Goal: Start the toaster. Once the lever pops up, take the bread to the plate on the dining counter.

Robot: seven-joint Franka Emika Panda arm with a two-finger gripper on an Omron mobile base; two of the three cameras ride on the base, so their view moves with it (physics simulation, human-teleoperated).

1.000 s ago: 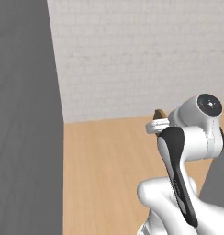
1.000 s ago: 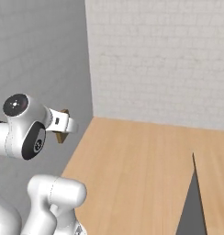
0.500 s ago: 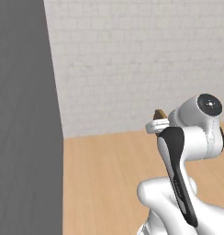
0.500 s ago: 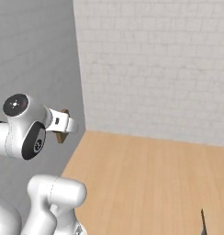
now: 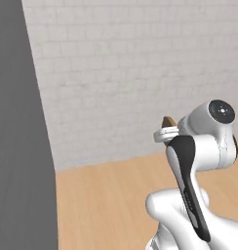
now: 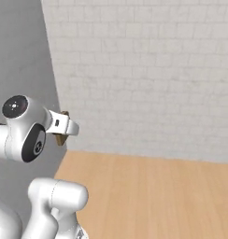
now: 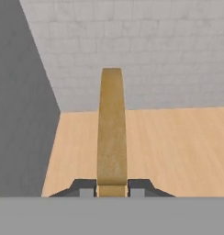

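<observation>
The bread (image 7: 111, 128) stands edge-on between my two dark fingertips in the hand view, a thin tan slice rising straight up. My gripper (image 7: 112, 187) is shut on it. In the left base view a brown corner of the bread (image 5: 168, 122) peeks out beyond the white hand, held high in the air. The right base view has the same brown bit of bread (image 6: 63, 137) behind the wrist. A light-wood surface (image 7: 178, 147) lies below the slice. The toaster and the plate are out of view.
A white brick wall (image 5: 140, 73) closes the scene ahead. A tall flat grey panel (image 5: 21, 146) stands at the left. Light-wood surface (image 6: 158, 196) stretches to the right below the wall.
The whole picture has shifted: the base is driving, the wall fills more of both views and the dark edge at the right is gone. The arm holds the bread in the same pose.
</observation>
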